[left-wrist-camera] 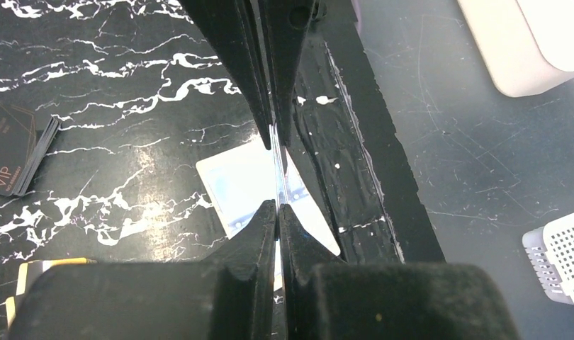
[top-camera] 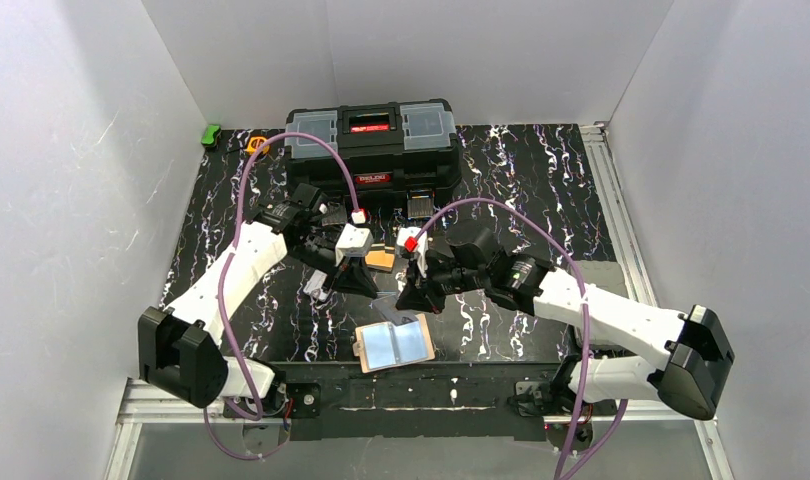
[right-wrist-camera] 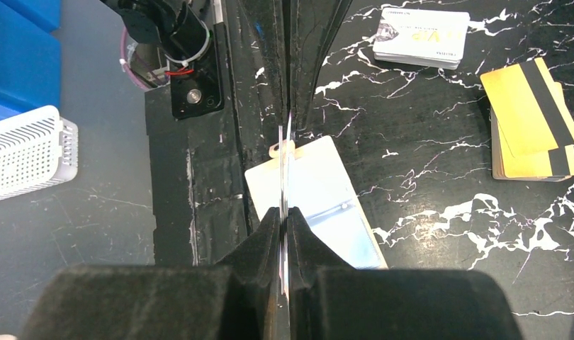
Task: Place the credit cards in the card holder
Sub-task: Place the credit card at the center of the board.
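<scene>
1. My left gripper (left-wrist-camera: 277, 207) hangs above the left part of the beige folding card holder (top-camera: 394, 343) with clear bluish plastic pockets. Its fingers are nearly together, pinching one edge of a thin pale card (left-wrist-camera: 276, 166) that both wrist views show only edge-on.
2. A small stack of flat gold cards (right-wrist-camera: 532, 120) with a dark stripe across them lies on the black marbled tabletop (top-camera: 541, 180). It is beyond the card holder on the far side and apart from it, roughly halfway to the big black plastic toolbox (top-camera: 371, 145).
3. The thin pale card stands upright on its edge in the air over the card holder, not touching it. I cannot tell its face colour.
4. The card holder lies open and flat at the near edge of the tabletop, pockets up and snap tab on its left side.
5. My right gripper (right-wrist-camera: 284, 211) hangs above the right part of the card holder, clamped narrow on the opposite edge of the same thin pale card.
6. A stack of pale VIP cards (right-wrist-camera: 421, 37) lies beyond the card holder to the left, well apart from it.
</scene>
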`<control>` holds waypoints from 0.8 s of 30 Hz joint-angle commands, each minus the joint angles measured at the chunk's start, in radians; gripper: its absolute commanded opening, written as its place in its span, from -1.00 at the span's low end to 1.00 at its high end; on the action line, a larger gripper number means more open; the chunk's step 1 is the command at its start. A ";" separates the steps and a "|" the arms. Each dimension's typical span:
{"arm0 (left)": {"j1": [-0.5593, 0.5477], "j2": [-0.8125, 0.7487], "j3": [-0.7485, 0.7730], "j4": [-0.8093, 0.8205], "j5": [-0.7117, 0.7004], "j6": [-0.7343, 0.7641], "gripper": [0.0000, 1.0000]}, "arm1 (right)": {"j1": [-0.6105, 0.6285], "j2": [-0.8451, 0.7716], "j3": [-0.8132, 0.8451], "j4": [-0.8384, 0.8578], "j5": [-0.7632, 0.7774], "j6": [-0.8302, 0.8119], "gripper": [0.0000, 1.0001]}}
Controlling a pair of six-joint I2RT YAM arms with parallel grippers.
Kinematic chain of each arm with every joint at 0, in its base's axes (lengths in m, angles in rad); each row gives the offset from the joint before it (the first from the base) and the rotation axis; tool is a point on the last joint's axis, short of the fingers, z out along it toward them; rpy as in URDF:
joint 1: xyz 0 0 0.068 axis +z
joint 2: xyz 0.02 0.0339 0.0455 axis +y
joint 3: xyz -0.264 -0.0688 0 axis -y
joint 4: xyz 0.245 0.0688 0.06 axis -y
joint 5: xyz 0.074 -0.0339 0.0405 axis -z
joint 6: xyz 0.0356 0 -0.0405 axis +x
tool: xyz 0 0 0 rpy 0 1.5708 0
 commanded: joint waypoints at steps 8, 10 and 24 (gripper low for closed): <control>0.050 0.022 0.012 -0.021 -0.058 0.047 -1.00 | 0.008 0.040 -0.040 -0.003 0.036 -0.008 -0.97; 0.068 0.032 0.003 -0.004 -0.075 0.047 -1.00 | 0.008 0.044 -0.048 0.004 0.029 -0.002 -0.97; 0.266 0.199 -0.013 0.039 -0.269 0.089 -1.00 | 0.008 0.165 -0.134 0.152 -0.043 0.101 -0.97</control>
